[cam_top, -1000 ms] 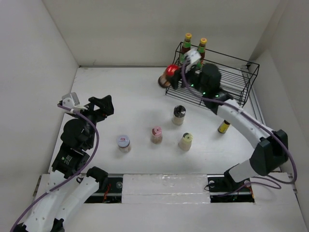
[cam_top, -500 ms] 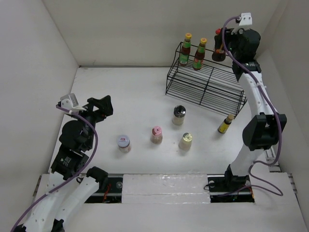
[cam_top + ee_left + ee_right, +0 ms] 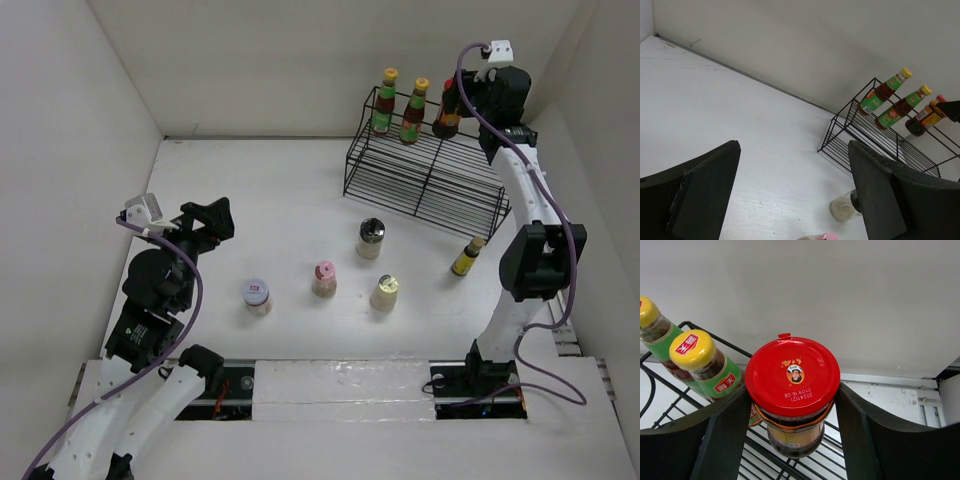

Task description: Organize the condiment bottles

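Observation:
My right gripper is shut on the red-lidded jar, its fingers pressing both sides of the lid. The jar is just above the top shelf of the black wire rack, right of two yellow-capped sauce bottles. On the table stand a grey-capped shaker, a pink-capped shaker, a cream-capped shaker, a white-lidded jar and a small yellow-brown bottle. My left gripper hovers open at the left, holding nothing.
White walls close in the table at the back and both sides. The rack stands against the back right corner. The rack's lower shelf holds nothing. The yellow-brown bottle stands just in front of the rack's right end.
My right arm has carried the red-lidded jar from the rack's front left up to the top shelf and is still lowering it beside the two sauce bottles. The left arm has not moved.

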Tool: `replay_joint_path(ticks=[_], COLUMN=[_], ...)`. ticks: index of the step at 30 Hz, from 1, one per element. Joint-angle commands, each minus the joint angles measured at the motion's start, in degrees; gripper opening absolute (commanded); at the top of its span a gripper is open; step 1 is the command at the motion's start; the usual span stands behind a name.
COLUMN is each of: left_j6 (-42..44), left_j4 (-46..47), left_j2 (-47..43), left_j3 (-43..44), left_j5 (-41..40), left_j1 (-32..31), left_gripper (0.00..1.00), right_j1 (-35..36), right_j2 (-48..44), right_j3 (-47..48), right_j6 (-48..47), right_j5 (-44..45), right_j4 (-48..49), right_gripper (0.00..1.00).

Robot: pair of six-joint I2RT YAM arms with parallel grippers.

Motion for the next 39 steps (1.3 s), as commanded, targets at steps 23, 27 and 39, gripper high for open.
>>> replay_joint_path(ticks=[23,27,39], left_j6=[0.58,0.58,0.58], left_j4=[1.94,1.94,1.94], left_j2=[0.61,0.61,1.66], left_j3=[-0.02,-0.02,-0.02], left_j5=[0.89,0.89,0.98], left_j1=[-0.06,-0.06,-0.06], left_gripper=[0.84,0.84,0.56], right_j1=[3.95,8.69,28.30], right_j2=[-12.88,-20.96,-36.10], right_j3=[-13.73,-21.53,-56.70], right_j6=[-0.28,-0.28,3.50], right_j5=[6.59,8.71,6.08], right_j4=[13.87,13.87,14.14], right_gripper=[0.89,0.86,0.74])
